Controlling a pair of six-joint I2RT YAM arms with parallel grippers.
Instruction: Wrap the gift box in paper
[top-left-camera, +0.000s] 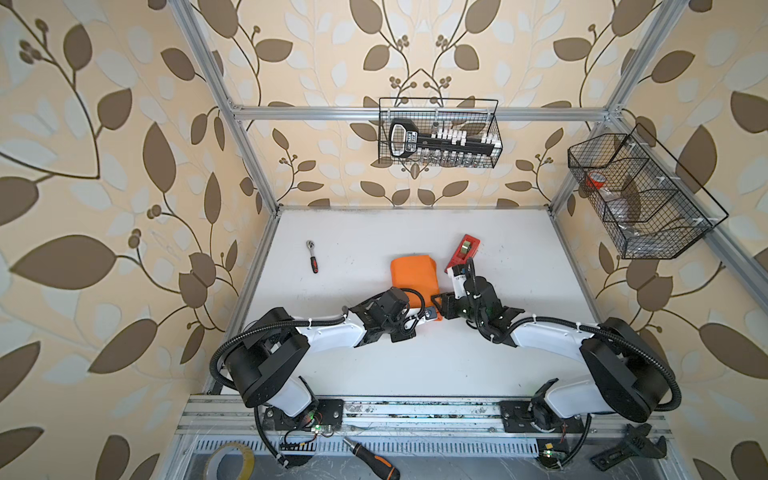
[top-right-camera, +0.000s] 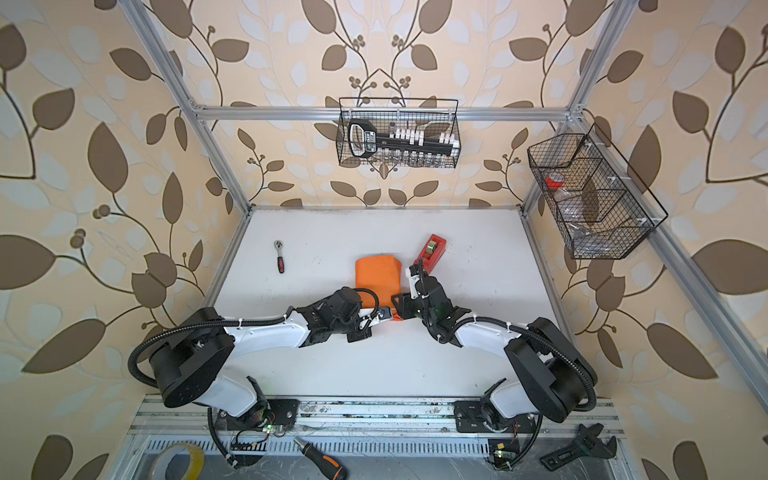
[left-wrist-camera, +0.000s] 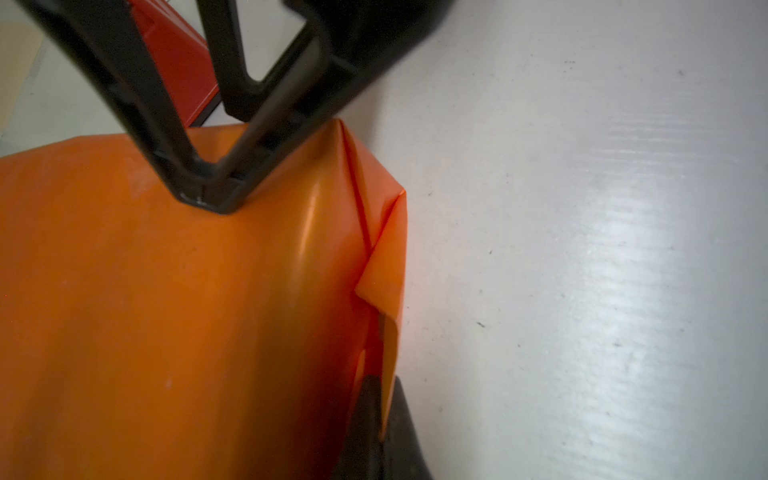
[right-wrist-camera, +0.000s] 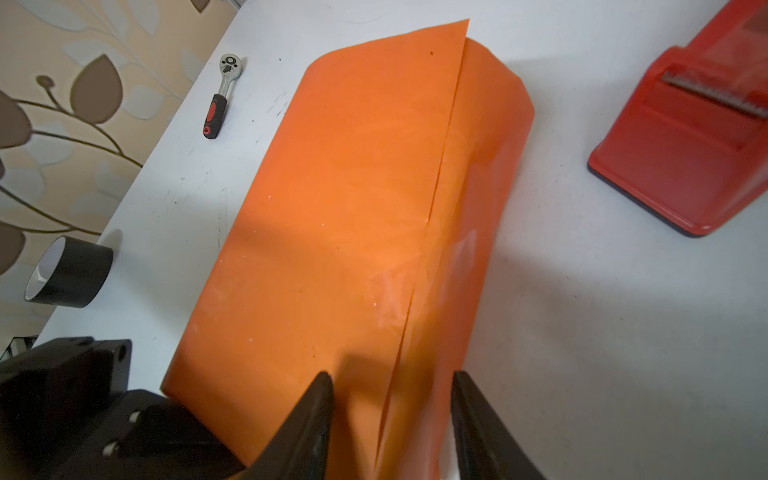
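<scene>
The paper (right-wrist-camera: 353, 187) edge pinched in left pincer (left-wrist-camera: 380, 399); right pincer (right-wrist-camera: 390, 378) gapes above it

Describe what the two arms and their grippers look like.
The left arm and right arm have glossy white shell links between bulky black joint housings. Black corrugated conduit runs along each. The left gripper and right gripper are black, with slim tapering fingers.

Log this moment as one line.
paper: wrapped closed, seam up | left end effector: shut on paper's end flap | right end effector: open over seam
</scene>
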